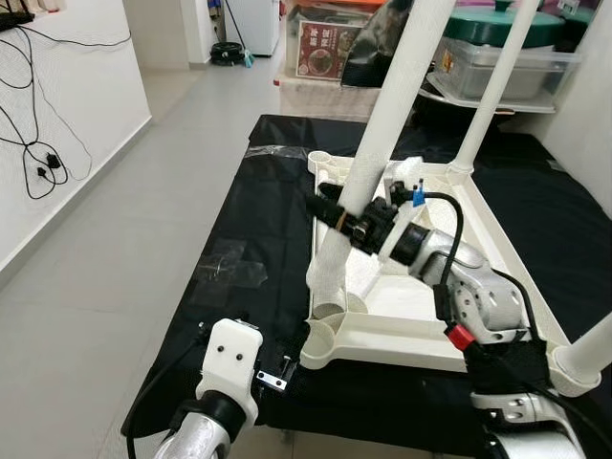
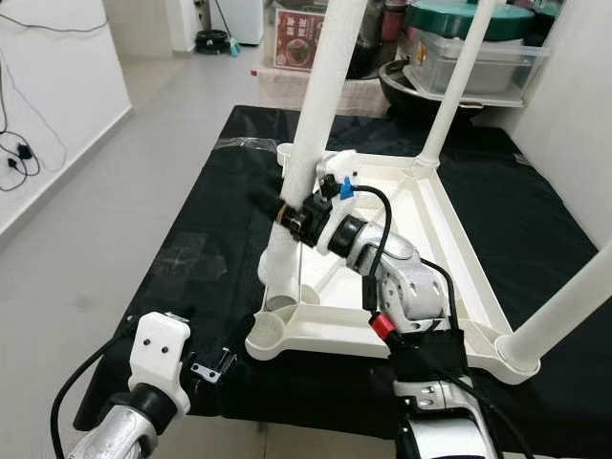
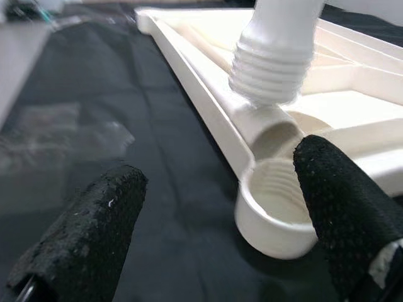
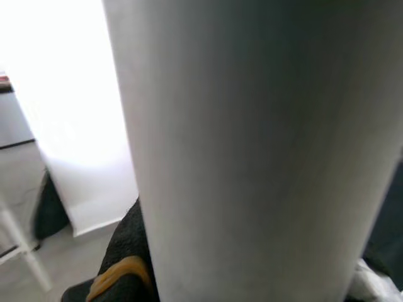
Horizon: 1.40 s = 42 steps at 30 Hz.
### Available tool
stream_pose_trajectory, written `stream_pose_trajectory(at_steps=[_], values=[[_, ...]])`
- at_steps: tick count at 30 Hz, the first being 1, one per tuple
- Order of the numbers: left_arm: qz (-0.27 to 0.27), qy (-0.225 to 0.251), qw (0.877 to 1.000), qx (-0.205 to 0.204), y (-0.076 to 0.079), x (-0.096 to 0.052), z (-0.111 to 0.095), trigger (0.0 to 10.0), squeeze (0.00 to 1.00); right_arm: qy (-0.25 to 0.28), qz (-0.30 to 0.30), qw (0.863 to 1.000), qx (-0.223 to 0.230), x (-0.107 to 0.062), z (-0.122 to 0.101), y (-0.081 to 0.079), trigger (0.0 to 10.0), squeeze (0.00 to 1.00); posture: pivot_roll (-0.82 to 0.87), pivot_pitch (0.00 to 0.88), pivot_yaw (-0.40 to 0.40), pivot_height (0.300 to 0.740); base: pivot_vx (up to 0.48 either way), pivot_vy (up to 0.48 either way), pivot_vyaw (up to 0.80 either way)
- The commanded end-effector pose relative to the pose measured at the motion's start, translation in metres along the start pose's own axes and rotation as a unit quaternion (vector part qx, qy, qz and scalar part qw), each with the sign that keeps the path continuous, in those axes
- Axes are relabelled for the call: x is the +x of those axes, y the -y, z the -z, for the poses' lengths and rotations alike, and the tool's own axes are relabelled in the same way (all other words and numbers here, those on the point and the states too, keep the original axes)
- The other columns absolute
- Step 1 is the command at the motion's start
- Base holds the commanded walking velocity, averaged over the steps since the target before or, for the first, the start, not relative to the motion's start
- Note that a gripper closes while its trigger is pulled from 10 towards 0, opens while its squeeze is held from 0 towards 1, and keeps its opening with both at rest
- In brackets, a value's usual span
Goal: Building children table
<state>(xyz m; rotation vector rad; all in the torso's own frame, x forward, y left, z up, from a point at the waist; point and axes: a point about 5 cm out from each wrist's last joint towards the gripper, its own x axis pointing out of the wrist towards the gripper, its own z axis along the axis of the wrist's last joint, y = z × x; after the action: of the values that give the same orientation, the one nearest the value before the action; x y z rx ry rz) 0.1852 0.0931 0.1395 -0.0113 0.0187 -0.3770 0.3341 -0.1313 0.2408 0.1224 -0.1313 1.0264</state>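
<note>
A white plastic table top (image 1: 411,298) lies upside down on a black cloth (image 1: 258,210). My right gripper (image 1: 349,218) is shut on a long white leg (image 1: 387,105), which it holds tilted. The leg's threaded end (image 3: 274,69) hangs just above and beside the near-left corner socket (image 3: 277,211), touching nothing that I can make out. My left gripper (image 3: 217,170) is open low at that corner, with one finger (image 3: 94,233) over the cloth and the other finger (image 3: 334,201) by the socket. Two more legs stand in the far-right corner (image 1: 497,81) and the near-right corner (image 1: 588,349).
Storage boxes (image 1: 507,57) and a printed carton (image 1: 325,43) stand behind the table. A white wall with loose cables (image 1: 38,158) runs along the left, with grey tiled floor (image 1: 143,220) between. Crumpled clear plastic (image 1: 229,266) lies on the cloth to the left.
</note>
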Motion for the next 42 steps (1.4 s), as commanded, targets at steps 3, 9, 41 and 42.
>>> stream_pose_trajectory(at_steps=[3,9,41,42], values=[[0.060,-0.010,0.998,-0.014,0.007,-0.010,0.001,10.0,0.00,0.006,-0.068,0.998,0.011,-0.002,-0.010,-0.001,10.0,0.00,0.06,0.100,-0.068,0.740,0.000,0.000,0.00],[0.141,-0.036,0.989,-0.034,0.017,-0.023,0.004,10.0,0.00,-0.002,-0.134,0.991,0.006,0.005,-0.005,-0.011,10.0,0.00,0.06,0.111,-0.062,0.740,0.000,0.000,0.00],[0.087,-0.025,0.992,0.088,0.013,-0.053,-0.008,10.0,0.00,-0.110,-0.292,0.950,-0.029,0.012,0.027,-0.031,10.0,0.00,0.10,0.182,-0.056,0.740,0.000,0.000,0.00],[0.087,-0.025,0.992,0.088,0.013,-0.053,-0.008,10.0,0.00,-0.110,-0.292,0.950,-0.029,0.012,0.027,-0.031,10.0,0.00,0.10,0.182,-0.056,0.740,0.000,0.000,0.00]])
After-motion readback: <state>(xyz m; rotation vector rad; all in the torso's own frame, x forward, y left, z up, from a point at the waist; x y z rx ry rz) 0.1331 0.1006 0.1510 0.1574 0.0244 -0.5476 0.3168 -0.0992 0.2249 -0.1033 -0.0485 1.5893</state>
